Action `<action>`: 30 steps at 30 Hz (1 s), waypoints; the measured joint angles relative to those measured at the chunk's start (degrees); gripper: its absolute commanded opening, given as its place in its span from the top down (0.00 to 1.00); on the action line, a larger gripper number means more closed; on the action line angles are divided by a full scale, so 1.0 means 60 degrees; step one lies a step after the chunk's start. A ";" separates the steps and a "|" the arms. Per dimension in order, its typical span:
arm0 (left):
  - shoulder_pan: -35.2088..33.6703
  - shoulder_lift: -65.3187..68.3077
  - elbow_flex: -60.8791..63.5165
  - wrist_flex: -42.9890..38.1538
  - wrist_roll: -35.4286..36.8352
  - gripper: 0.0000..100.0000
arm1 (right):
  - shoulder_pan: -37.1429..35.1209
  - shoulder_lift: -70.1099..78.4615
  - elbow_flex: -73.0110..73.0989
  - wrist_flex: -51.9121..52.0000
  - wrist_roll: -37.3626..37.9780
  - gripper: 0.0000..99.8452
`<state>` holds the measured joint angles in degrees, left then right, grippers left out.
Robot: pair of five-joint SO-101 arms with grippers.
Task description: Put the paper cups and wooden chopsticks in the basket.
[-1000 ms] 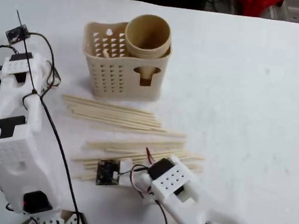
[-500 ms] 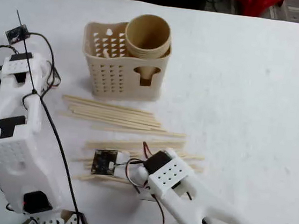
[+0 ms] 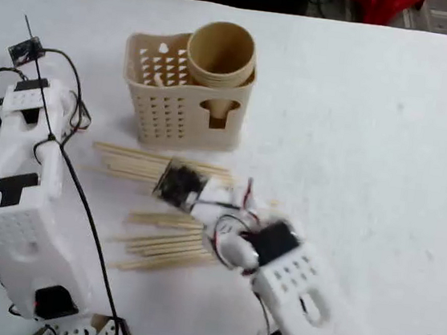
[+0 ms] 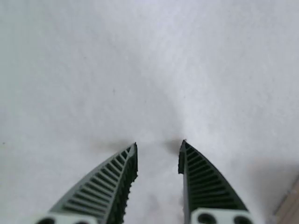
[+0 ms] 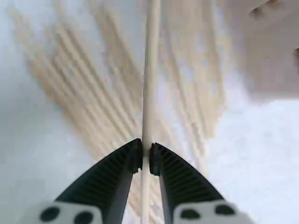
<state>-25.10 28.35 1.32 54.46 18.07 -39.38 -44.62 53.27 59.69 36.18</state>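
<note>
Dark ribbed fingers (image 5: 119, 172) of the right gripper (image 5: 145, 156) are seen clenched on one wooden chopstick (image 5: 150, 70), with the loose chopsticks (image 5: 84, 98) spread behind it on the white surface (image 5: 28, 154). The left gripper (image 4: 158, 149) is seen with its fingers parted, nothing between them, over bare surface. In the high view the loose chopsticks are laid in two bundles just in front of the basket (image 3: 183, 110), beside the right arm (image 3: 295, 281). Stacked paper cups (image 3: 221, 52) are set upright inside the basket.
</note>
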 measured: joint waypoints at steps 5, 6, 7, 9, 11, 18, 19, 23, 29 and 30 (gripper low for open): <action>0.0000 0.0000 0.0000 0.0000 0.0000 0.84 | 0.0015 -0.1744 -0.1744 0.0000 -0.1260 0.98; 0.0000 0.0000 0.0000 0.0000 0.0000 0.84 | 0.0029 -0.1773 -0.2212 0.0000 -0.1495 0.98; 0.0000 0.0000 0.0000 0.0000 0.0000 0.84 | 0.0029 -0.1758 -0.2711 0.0000 -0.1773 0.98; 0.0000 0.0000 0.0000 0.0000 0.0000 0.84 | 0.0044 -0.1480 -0.3795 -0.0205 -0.2388 0.98; 0.0000 0.0000 0.0000 0.0000 0.0000 0.84 | 0.0059 -0.0894 -0.4923 -0.0586 -0.2945 0.98; 0.0000 0.0000 0.0000 0.0000 0.0000 0.84 | 0.0073 0.2359 -0.8044 -0.3121 -0.4044 0.98; 0.0000 0.0000 0.0000 0.0000 0.0000 0.84 | 0.0073 0.2842 -0.8366 -0.3487 -0.4088 0.98; 0.0000 0.0000 0.0000 0.0000 0.0000 0.84 | 0.0073 0.4615 -0.9348 -0.4762 -0.4161 0.98; 0.0000 0.0000 0.0000 0.0000 0.0000 0.84 | 0.0073 0.6579 -1.0476 -0.5319 -0.4161 0.98; 0.0000 0.0000 0.0000 0.0000 0.0000 0.84 | 0.0073 0.6813 -1.0637 -0.5333 -0.4161 0.98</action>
<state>-25.10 28.35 1.32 54.46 18.07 -38.95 -3.74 -10.55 27.69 11.21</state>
